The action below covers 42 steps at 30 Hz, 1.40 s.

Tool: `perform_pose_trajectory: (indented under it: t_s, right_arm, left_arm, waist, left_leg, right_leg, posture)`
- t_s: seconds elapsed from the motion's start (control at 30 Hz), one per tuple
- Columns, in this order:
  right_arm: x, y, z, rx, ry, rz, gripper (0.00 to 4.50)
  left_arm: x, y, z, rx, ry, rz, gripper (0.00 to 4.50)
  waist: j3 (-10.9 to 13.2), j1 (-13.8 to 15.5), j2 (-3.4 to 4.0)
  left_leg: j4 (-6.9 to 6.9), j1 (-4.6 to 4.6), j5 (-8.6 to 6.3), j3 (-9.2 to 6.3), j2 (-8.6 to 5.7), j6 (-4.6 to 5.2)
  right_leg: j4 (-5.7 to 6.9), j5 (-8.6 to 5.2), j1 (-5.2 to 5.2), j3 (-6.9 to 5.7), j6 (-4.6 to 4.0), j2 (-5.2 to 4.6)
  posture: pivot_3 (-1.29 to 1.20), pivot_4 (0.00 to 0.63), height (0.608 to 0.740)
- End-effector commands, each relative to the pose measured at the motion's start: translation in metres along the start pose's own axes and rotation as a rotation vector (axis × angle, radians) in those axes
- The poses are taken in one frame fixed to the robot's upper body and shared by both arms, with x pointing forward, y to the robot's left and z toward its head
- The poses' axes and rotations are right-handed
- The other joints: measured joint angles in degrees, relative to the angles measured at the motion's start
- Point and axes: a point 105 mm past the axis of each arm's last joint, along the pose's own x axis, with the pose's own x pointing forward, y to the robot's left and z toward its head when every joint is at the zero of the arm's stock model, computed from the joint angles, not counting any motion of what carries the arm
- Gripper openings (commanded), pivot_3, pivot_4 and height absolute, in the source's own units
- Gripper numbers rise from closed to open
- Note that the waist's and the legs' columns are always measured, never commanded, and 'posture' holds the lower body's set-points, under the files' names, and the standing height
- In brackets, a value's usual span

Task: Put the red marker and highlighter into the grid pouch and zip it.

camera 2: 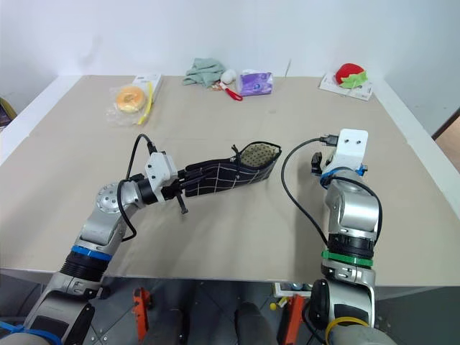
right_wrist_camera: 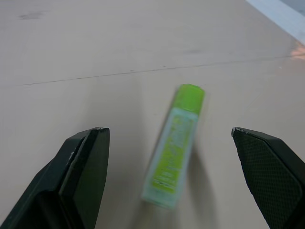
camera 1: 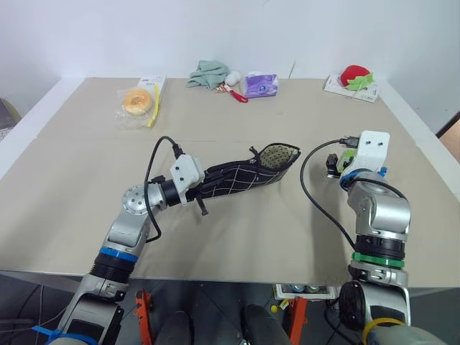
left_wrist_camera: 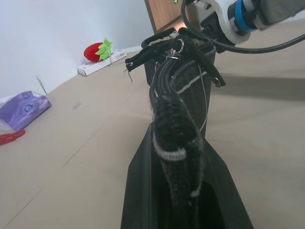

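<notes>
On the wide beige bench (camera 1: 237, 237), the flat black fabric grid pouch (camera 1: 244, 175) with white lines hangs mid-scene, mouth open rightward, pinched in the closed left end effector (camera 1: 203, 180). At right, the right end effector (right_wrist_camera: 167, 143) gapes wide around the stubby light-green highlighter (right_wrist_camera: 175, 148) lying untouched on the bench.

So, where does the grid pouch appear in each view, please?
Left eye: grid pouch at centre.
Right eye: just left of centre.
Left wrist: up the middle, edge-on.
Right wrist: highlighter instead.
Shared landmark: red strawberry toy near the back wall.
</notes>
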Motion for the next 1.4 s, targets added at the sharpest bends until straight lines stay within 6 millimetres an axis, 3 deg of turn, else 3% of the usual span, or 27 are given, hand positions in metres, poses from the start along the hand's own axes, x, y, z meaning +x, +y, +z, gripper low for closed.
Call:
perform_pose_trajectory:
  t_s: [0.03,0.5,0.7,0.8,0.93,0.97,1.03,1.13,1.23,1.3,1.4]
  right_arm:
    - [0.004,-0.005,0.015,0.008,-0.059,-0.062,4.41]
    - [0.024,0.019,-0.014,0.019,0.040,-0.019,4.41]
    - [0.028,0.016,-0.030,0.041,0.104,-0.035,4.41]
    - [0.030,0.014,-0.033,0.053,0.118,-0.035,3.62]
    - [0.032,0.007,-0.033,0.095,0.126,-0.051,1.73]
    - [0.032,0.005,-0.031,0.096,0.118,-0.055,1.08]
    - [0.033,0.003,-0.028,0.135,0.106,-0.046,0.99]
    - [0.032,0.001,-0.011,0.159,0.040,0.009,0.99]
    - [0.021,0.005,0.039,0.006,-0.211,0.193,0.99]
    - [-0.007,0.023,0.081,-0.200,-0.434,0.453,0.99]
    - [-0.057,0.042,0.101,-0.389,-0.538,0.829,0.99]
  left_arm:
    - [0.000,0.005,0.011,0.034,-0.027,0.001,0.00]
    - [0.000,0.004,0.010,0.031,-0.026,0.012,0.00]
    - [0.000,0.001,0.010,0.026,-0.028,0.008,0.00]
    - [0.000,0.002,0.010,0.027,-0.025,0.009,0.00]
    - [0.000,0.004,0.010,0.030,-0.025,0.014,0.00]
    - [0.000,0.004,0.011,0.031,-0.026,0.014,0.00]
    - [0.000,0.004,0.011,0.032,-0.027,0.013,0.00]
    - [0.000,0.004,0.011,0.034,-0.027,0.010,0.00]
    - [0.001,0.004,0.012,0.035,-0.029,0.008,0.00]
    - [0.001,0.005,0.013,0.035,-0.029,0.006,0.00]
    - [0.001,0.005,0.013,0.034,-0.027,0.002,0.00]
  waist:
    - [0.00,-0.04,0.00]
    - [0.00,-0.27,0.00]
    - [-0.01,-0.29,-0.02]
    - [-0.01,-0.30,-0.02]
    - [-0.02,-0.16,-0.03]
    - [-0.03,-0.09,-0.04]
    - [-0.03,-0.08,-0.04]
    - [-0.02,-0.09,-0.03]
    - [0.03,-0.12,0.04]
    - [0.13,-0.18,0.21]
    - [0.25,-0.29,0.40]
  left_leg:
    - [0.00,0.01,0.00,0.00,0.00,0.00]
    - [-0.01,0.02,0.01,0.01,0.02,0.03]
    - [-0.01,0.04,0.00,0.01,0.02,0.03]
    - [-0.01,0.06,0.02,0.01,0.03,0.06]
    - [-0.01,0.06,0.04,0.00,0.03,0.09]
    - [-0.01,0.05,0.04,-0.02,0.01,0.09]
    - [-0.01,0.04,0.04,-0.01,-0.01,0.09]
    - [-0.01,0.02,0.04,-0.01,-0.01,0.09]
    - [-0.03,-0.01,0.03,-0.01,-0.02,0.10]
    - [-0.04,-0.04,0.02,0.01,-0.03,0.12]
    - [-0.05,-0.06,-0.04,0.03,-0.03,0.22]
  right_leg:
    - [0.00,0.00,0.01,0.00,0.00,0.01]
    - [-0.01,-0.01,0.02,0.01,0.01,0.04]
    - [-0.02,-0.02,0.03,0.02,0.03,0.04]
    - [-0.02,-0.04,0.05,0.01,0.07,0.05]
    - [-0.02,-0.04,0.07,0.01,0.08,0.06]
    - [-0.02,-0.04,0.08,0.00,0.08,0.05]
    - [-0.06,-0.04,0.10,0.00,0.08,0.02]
    - [-0.08,-0.03,0.09,0.01,0.08,0.02]
    - [-0.10,-0.04,0.06,0.01,0.08,0.02]
    - [-0.17,-0.07,0.04,0.03,0.15,0.01]
    - [-0.23,-0.26,0.04,0.04,0.47,0.00]
  posture:
    - [0.00,0.150,0.740]
    - [0.00,0.150,0.740]
    - [0.00,0.150,0.740]
    - [0.00,0.150,0.740]
    - [0.00,0.150,0.740]
    - [0.00,0.150,0.740]
    - [0.00,0.150,0.740]
    - [0.00,0.150,0.740]
    - [0.00,0.150,0.740]
    - [0.00,0.150,0.740]
    - [0.00,0.150,0.740]
